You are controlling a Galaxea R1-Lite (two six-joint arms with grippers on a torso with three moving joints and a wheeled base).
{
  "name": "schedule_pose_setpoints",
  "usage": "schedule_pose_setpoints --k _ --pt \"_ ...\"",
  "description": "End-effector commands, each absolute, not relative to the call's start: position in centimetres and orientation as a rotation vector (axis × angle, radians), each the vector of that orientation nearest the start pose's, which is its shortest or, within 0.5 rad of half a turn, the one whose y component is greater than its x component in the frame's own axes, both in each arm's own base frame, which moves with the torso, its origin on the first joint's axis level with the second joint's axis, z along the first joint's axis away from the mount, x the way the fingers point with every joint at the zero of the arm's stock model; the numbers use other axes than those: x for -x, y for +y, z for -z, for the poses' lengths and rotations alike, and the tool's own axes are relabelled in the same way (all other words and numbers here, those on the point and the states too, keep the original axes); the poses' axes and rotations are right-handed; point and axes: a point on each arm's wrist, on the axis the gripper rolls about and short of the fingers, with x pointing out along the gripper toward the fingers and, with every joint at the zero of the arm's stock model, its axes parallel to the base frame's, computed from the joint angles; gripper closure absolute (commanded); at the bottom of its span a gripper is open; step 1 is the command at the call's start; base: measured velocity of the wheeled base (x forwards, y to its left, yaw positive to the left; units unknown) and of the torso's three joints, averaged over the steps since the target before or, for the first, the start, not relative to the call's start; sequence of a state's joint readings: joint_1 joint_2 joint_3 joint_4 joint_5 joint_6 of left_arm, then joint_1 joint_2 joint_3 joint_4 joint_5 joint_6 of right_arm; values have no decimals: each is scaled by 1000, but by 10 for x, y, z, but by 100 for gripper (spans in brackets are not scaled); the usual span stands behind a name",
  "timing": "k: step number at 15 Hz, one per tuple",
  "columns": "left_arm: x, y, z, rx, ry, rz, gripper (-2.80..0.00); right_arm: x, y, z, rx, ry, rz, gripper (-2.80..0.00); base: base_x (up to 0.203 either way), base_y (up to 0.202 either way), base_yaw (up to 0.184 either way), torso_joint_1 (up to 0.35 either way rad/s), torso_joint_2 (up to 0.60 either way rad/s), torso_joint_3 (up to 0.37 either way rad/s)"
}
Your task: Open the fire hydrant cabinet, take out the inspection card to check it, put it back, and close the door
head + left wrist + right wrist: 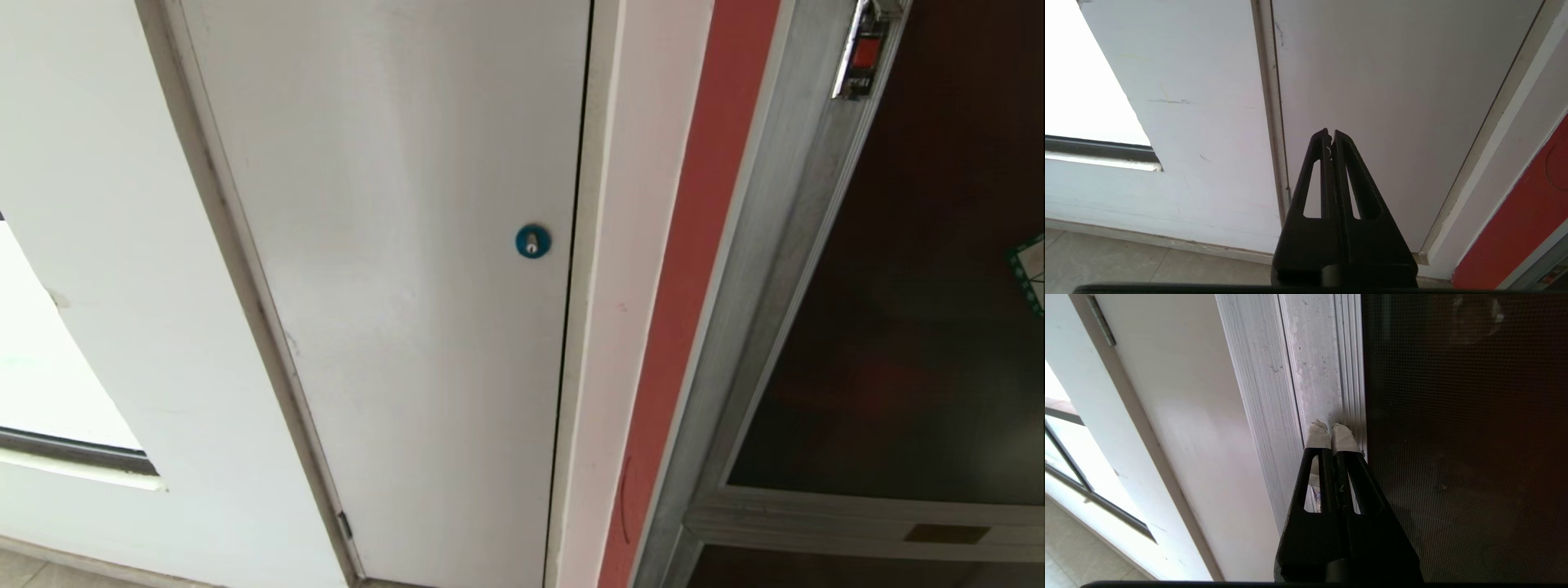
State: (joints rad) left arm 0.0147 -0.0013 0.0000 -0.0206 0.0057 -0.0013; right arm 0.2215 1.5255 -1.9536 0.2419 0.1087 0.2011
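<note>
Right wrist view: right gripper (1331, 430) clenched, empty, tips at the door (1461, 437) frame.
Left gripper (1330, 136): clenched, empty, facing white door (1392, 102).

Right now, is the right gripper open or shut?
Shut: the right gripper has its taped fingertips pressed together, empty, against the cabinet door's silver frame.

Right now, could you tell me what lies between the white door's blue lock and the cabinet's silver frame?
In the head view, between the blue lock and the silver frame lie a white jamb strip and a red wall strip.
</note>
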Motion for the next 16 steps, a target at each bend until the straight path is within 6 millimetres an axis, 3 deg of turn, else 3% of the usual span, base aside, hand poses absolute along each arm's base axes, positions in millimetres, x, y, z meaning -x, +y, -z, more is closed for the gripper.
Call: schedule_pose_setpoints --k 1,6,11,13,16 --pt "22 0 -76 1 -17 -21 0 -216 50 -456 -209 -134 -339 0 0 0 0 0 0 0" --pt "22 0 -76 1 -17 -21 0 -215 48 -456 -209 -129 -331 0 0 0 0 0 0 0" --pt "22 0 -76 1 -17 -20 0 -166 46 -463 -213 -148 -387 0 0 0 0 0 0 0" --pt "22 0 -76 1 -17 -20 0 -150 44 -455 -213 -121 -397 0 0 0 0 0 0 0" --pt "22 0 -76 1 -17 -21 0 -143 42 -427 -209 -27 -390 0 0 0 0 0 0 0"
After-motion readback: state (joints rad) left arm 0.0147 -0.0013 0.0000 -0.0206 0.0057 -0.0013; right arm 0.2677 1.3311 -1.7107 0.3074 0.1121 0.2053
